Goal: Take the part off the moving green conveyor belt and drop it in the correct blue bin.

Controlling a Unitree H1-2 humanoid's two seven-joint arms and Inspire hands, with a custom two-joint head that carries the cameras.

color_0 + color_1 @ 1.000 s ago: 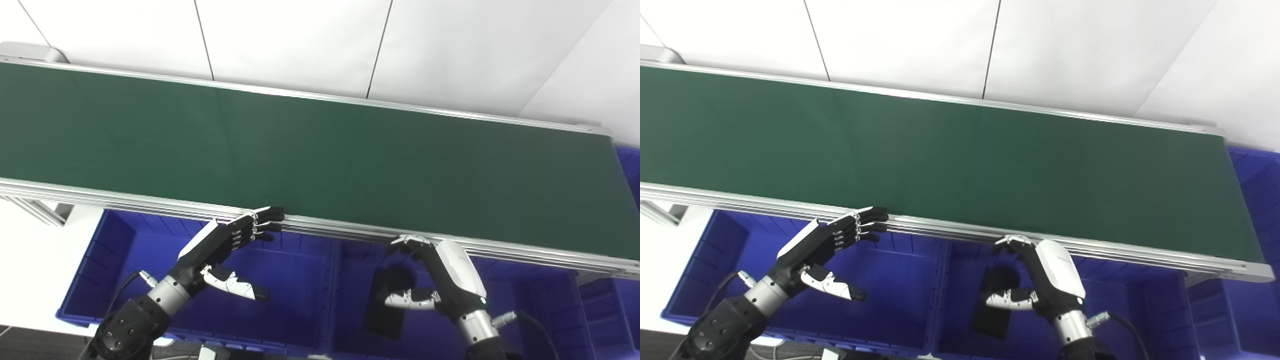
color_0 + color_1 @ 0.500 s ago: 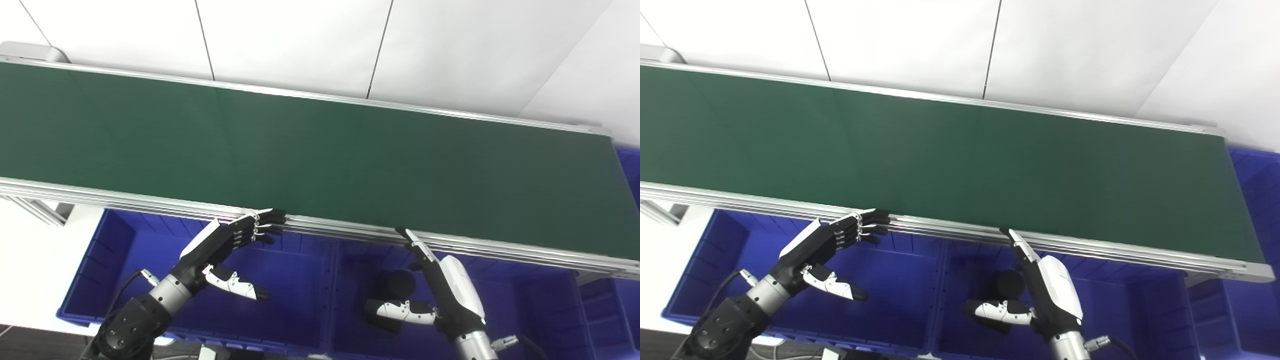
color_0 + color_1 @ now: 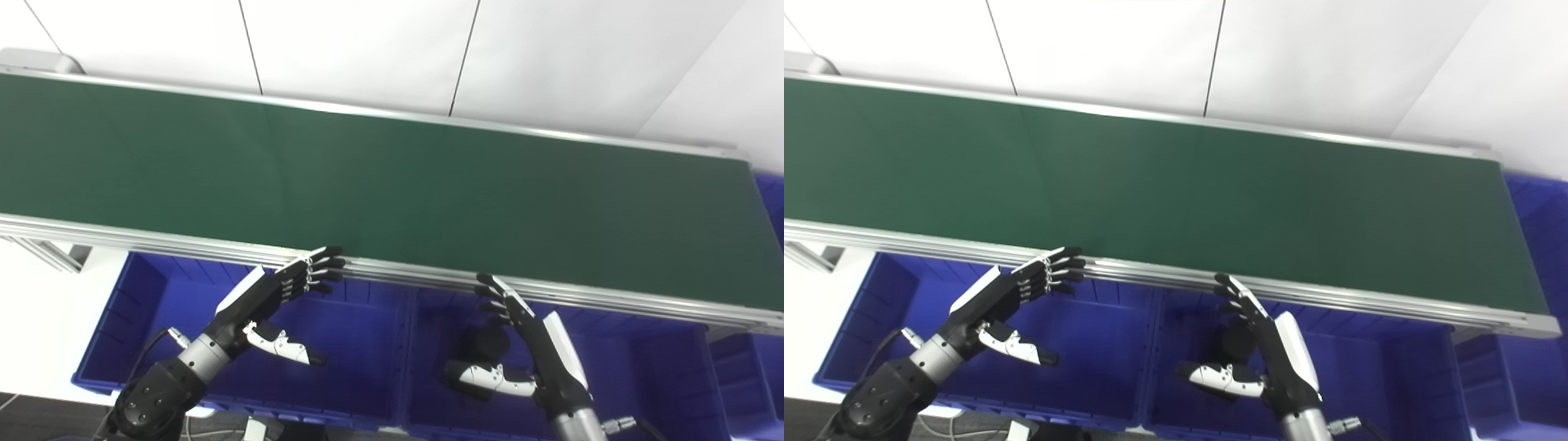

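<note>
The green conveyor belt [image 3: 392,184] runs across the view and shows only bare green. A black part [image 3: 484,344] lies in the middle blue bin [image 3: 637,373] beneath the belt's near rail, partly hidden by my right thumb. My right hand [image 3: 542,349] hovers over that bin, open, with its fingers stretched up toward the rail and holding nothing. My left hand [image 3: 266,299] is over the left blue bin [image 3: 361,343], also open, its fingertips [image 3: 327,263] by the rail.
The aluminium rail [image 3: 184,245] edges the belt's near side. More blue bins sit at the lower right [image 3: 744,380] and past the belt's right end [image 3: 773,202]. White wall panels stand behind the belt.
My right hand, curled and empty a second ago, has spread its fingers, and the black part lies in the middle bin. The left hand has barely moved. The view shifted slightly.
</note>
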